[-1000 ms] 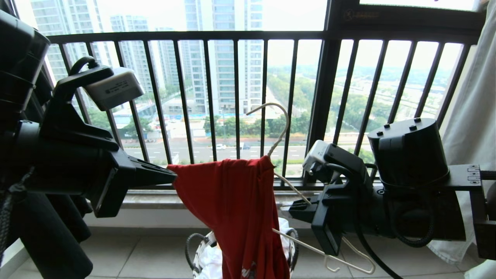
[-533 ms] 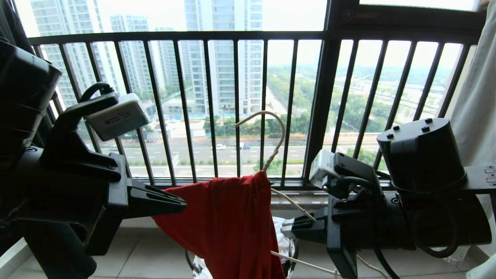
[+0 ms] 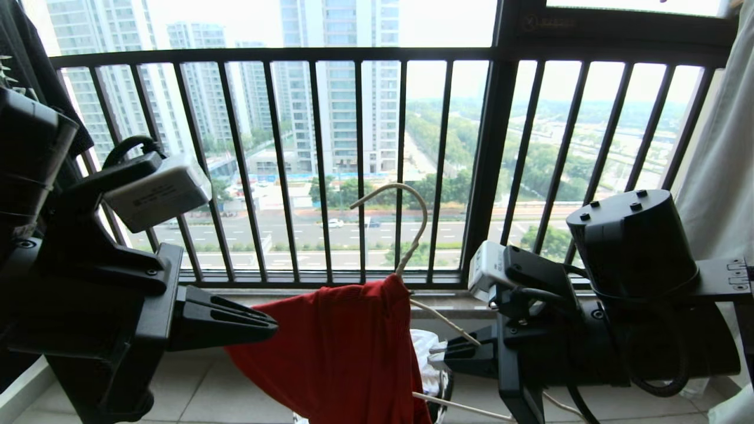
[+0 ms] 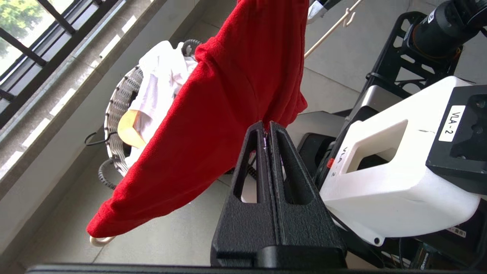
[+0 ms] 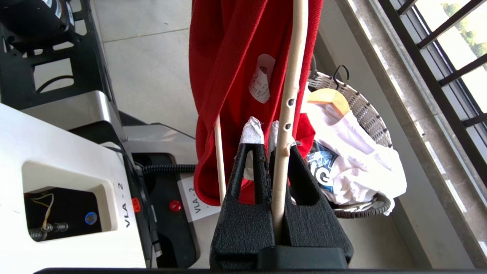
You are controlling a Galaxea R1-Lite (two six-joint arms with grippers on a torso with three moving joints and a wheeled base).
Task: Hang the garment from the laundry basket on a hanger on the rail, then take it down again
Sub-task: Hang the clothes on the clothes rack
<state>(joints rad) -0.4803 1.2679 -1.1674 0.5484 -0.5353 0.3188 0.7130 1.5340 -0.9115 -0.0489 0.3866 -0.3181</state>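
Two black ribbed grippers work above the tiled floor; the left gripper [image 4: 268,131] pinches the soft red T-shirt [image 3: 341,347]; the right gripper [image 5: 272,142] clamps the thin cream hanger [image 5: 291,87], hook up toward the railing [image 3: 359,56], shirt drooping over the woven basket [image 4: 118,110].

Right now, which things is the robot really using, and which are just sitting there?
Using:
- red T-shirt, pinched by left end effector
- cream wire hanger, clamped in right end effector

Just there:
- woven laundry basket
- white printed shirt and wooden hanger in the basket
- black balcony railing
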